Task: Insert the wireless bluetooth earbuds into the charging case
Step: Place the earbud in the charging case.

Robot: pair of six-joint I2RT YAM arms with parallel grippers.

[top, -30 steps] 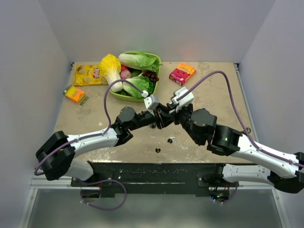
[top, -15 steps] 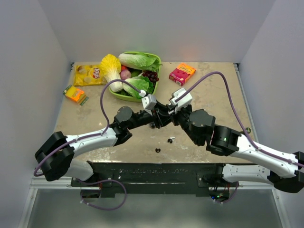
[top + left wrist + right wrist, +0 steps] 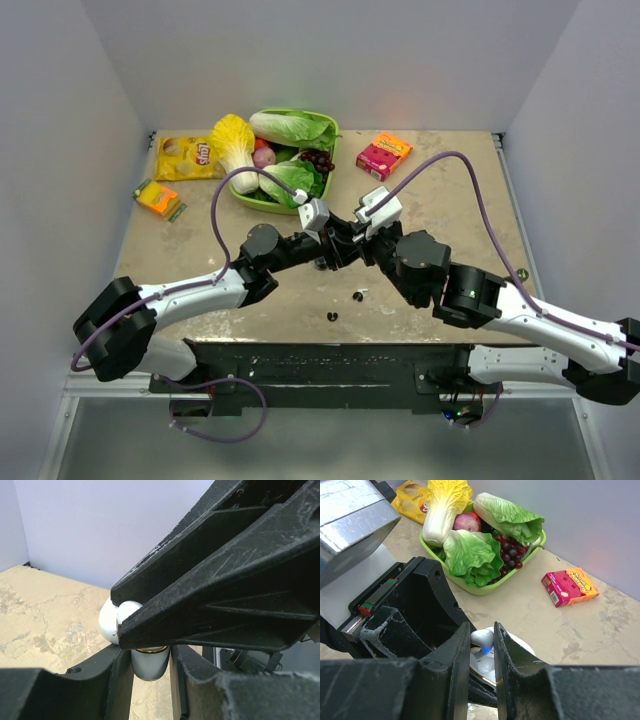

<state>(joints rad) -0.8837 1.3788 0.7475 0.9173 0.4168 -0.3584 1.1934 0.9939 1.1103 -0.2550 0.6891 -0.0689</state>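
Both arms meet over the table [image 3: 450, 200] just on the near side of the green vegetable bowl [image 3: 485, 591]. The left claw [image 3: 150, 652] is pinched narrow on the white charging case [image 3: 149, 666] from below, and the right claw [image 3: 481, 627] is nipped down to a slim gap on one earbud over the same case. Nearer the arm bases than the bowl, the other earbud [image 3: 331, 316] and a pair of small black pieces lie loose on the table, well clear of both claws.
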